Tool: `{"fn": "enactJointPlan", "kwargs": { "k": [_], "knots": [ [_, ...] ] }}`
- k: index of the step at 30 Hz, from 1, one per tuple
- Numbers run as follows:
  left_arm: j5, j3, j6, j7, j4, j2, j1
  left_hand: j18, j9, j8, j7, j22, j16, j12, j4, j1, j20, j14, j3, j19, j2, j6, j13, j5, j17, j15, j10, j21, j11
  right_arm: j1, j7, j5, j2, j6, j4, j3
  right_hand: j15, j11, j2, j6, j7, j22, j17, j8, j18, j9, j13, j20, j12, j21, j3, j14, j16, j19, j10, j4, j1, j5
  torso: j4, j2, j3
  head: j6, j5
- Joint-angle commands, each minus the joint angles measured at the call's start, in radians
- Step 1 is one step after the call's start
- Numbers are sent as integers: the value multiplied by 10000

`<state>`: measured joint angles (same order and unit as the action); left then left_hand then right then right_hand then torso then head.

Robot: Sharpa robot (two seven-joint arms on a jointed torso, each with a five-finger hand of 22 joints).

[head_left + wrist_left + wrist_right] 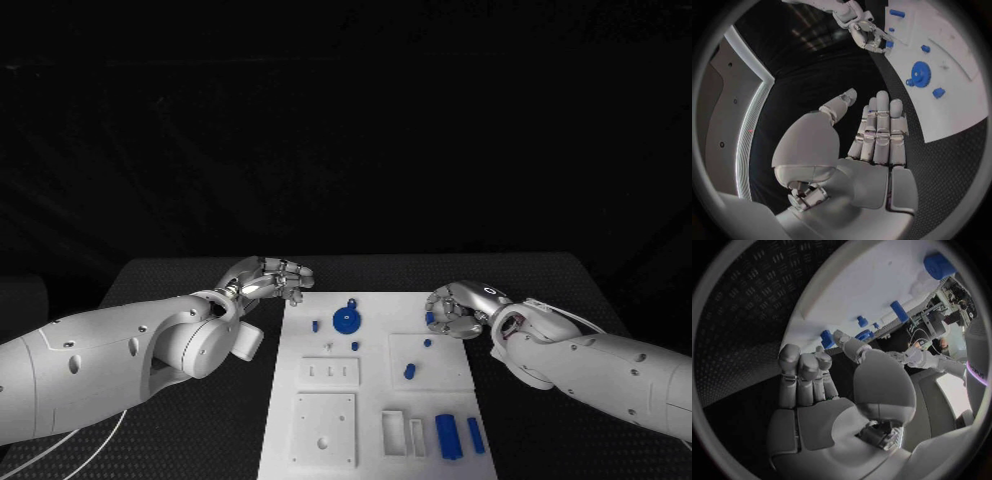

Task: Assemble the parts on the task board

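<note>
The white task board (pixel 378 400) lies in the middle of the table. A blue gear (pixel 346 320) sits near its far edge, also seen in the left wrist view (pixel 920 74). Small blue parts (pixel 410 371) are scattered around it, and two blue bars (pixel 449 437) stand at the near right. My left hand (pixel 267 278) hovers past the board's far-left corner, its fingers (pixel 879 130) straight and holding nothing. My right hand (pixel 459 310) is at the board's far-right edge, its fingers loosely bent. A small blue part (pixel 430 319) lies just beside its fingertips (pixel 804 365), not gripped.
White raised blocks (pixel 325 428) and slotted holders (pixel 402 432) stand on the near half of the board. The black textured table (pixel 173 290) runs around the board on both sides.
</note>
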<state>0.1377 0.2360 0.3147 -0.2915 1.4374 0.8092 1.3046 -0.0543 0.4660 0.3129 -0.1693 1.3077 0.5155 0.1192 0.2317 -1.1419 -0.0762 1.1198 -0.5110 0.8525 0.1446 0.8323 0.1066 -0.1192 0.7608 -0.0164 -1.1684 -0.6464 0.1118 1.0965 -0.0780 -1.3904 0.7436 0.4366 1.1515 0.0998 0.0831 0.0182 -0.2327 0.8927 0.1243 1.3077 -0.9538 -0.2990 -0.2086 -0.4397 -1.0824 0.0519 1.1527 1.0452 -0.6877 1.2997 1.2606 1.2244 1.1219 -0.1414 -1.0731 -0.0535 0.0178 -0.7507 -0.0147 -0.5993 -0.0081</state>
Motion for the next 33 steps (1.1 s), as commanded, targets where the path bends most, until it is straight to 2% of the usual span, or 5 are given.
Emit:
{"fn": "enactJointPlan", "kwargs": {
  "k": [1, 9, 17, 21, 33],
  "knots": [
    [26, -5, -152, -99, 25, -23, 6, -108, 11, -56, -18, 93, -35, -42, 3, 93, -30, -12, -69, -53, -13, -40, 12, 40, 14, -32, -18, -63, 52, -14, -100, 22, -35, -152, -7, 9, 53, 25, 145, 169, 95, 95, -17, -69, -532, -12, 17, 5, 46, -10, -86, -30, -32, -73, -109, -4, -2, 48, -2, 1, 2, -8, 9],
    [26, -5, -145, -88, 21, -18, 6, -109, 13, -57, -19, 92, -38, -44, 6, 88, -31, -10, -72, -55, -15, -42, 15, 39, 18, -31, -17, -65, 52, -41, -109, 22, -85, -184, -42, 35, 89, -12, 253, 257, 56, 112, -34, -122, -532, -34, 25, 3, 55, 11, -99, -29, -28, -84, -100, -62, -43, 48, -4, -2, 3, -24, 20],
    [26, -5, -142, -80, 31, -6, 7, -110, 14, -58, -21, 91, -40, -46, 9, 83, -32, -9, -76, -56, -18, -43, 17, 37, 21, -31, -16, -66, 52, -93, -116, -13, -130, -207, -121, 51, 127, -54, 481, 378, 12, 129, -54, -191, -532, -63, 37, -2, 65, 34, -84, -27, -27, -104, -85, -186, -70, 49, 6, -6, -5, -46, 41],
    [26, -5, -133, -79, 32, 3, 7, -111, 14, -59, -23, 91, -42, -47, 10, 81, -32, -8, -77, -56, -18, -44, 18, 36, 23, -31, -16, -67, 52, -120, -115, -13, -142, -204, -133, 53, 132, -59, 503, 386, 7, 131, -57, -195, -532, -65, 39, -4, 66, 38, -75, -27, -27, -107, -83, -209, -64, 48, -19, -2, -7, -46, 70],
    [26, -5, -132, -71, 36, 9, 7, -110, 16, -60, -26, 90, -45, -49, 6, 83, -31, -6, -81, -56, -27, -45, 20, 34, 27, -31, -15, -69, 53, -124, -97, -29, -148, -120, -178, 54, 168, -98, 826, 509, -34, 135, -80, -255, -532, -89, 57, -14, 67, 55, -89, -28, -36, -129, -70, -376, -41, 48, -8, 0, -5, -63, 60]
  ]
}}
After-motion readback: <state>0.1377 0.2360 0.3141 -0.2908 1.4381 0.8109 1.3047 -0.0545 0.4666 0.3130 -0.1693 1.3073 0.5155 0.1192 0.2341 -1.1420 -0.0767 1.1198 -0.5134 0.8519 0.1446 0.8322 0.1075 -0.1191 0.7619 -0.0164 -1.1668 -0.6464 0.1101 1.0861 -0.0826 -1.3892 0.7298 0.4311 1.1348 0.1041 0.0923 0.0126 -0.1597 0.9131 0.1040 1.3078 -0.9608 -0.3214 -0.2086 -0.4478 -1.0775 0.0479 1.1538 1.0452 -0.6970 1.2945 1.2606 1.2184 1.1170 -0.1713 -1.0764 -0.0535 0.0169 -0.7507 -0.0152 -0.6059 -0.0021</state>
